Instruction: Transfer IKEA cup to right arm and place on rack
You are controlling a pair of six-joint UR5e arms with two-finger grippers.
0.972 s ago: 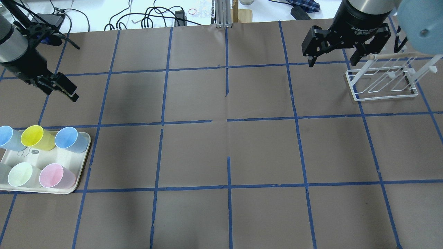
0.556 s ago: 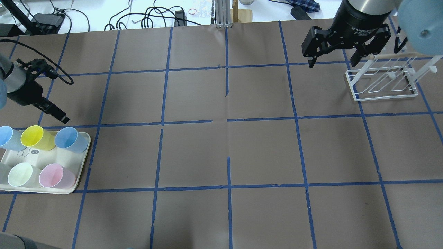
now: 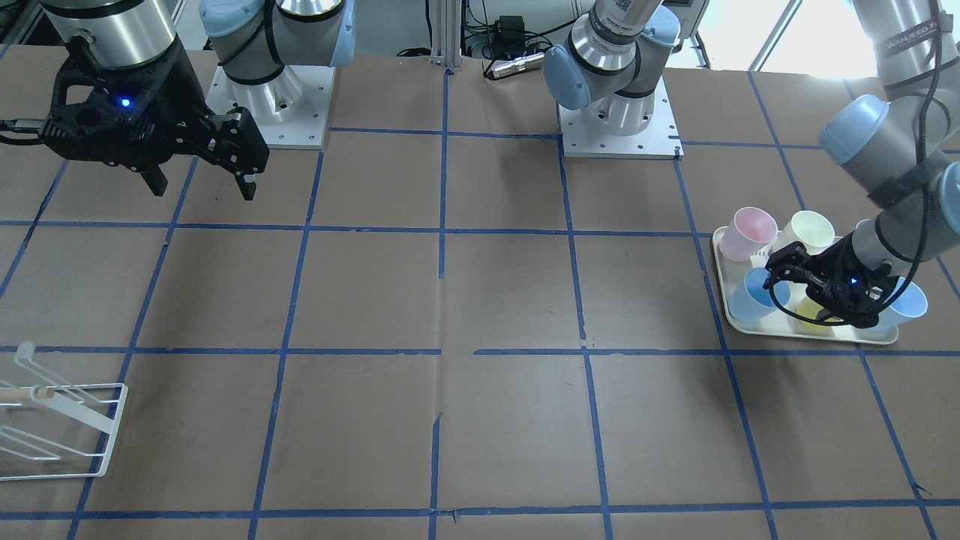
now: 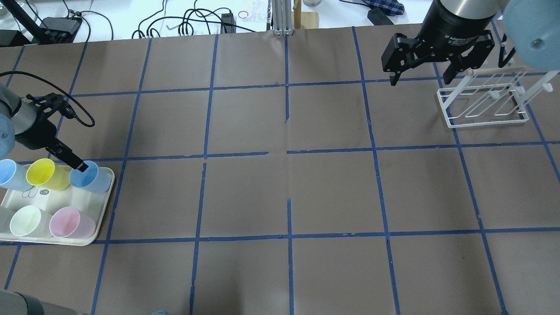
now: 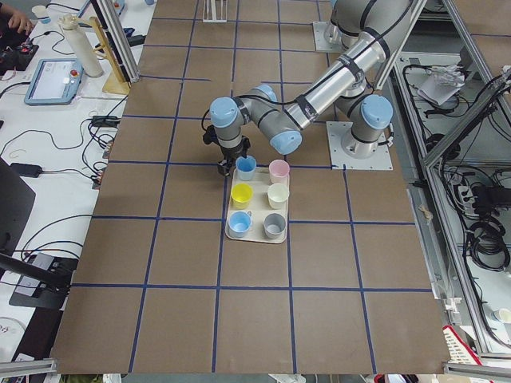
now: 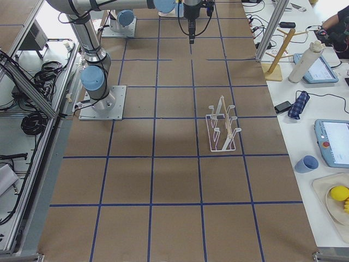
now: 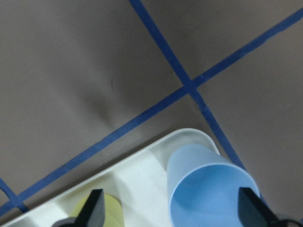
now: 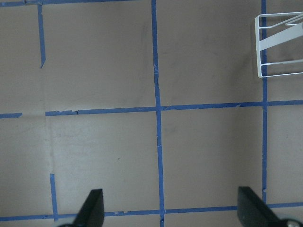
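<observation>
Both gape wide: left tool (image 7: 173,211) is above the IKEA cup (image 7: 213,189) at tray's (image 7: 150,166) corner, right tool (image 4: 421,78) hovers.

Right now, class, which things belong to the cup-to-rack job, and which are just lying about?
Job: corner blue cup, left hand, right hand, rack.

Lying about: tray, second blue cup, yellow cup, pink cup, green cup, grey cup.

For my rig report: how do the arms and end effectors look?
The left arm and right arm are silver-grey with pale-blue joint caps. The left end effector and right end effector are black, two-fingered, each with a blue light.
</observation>
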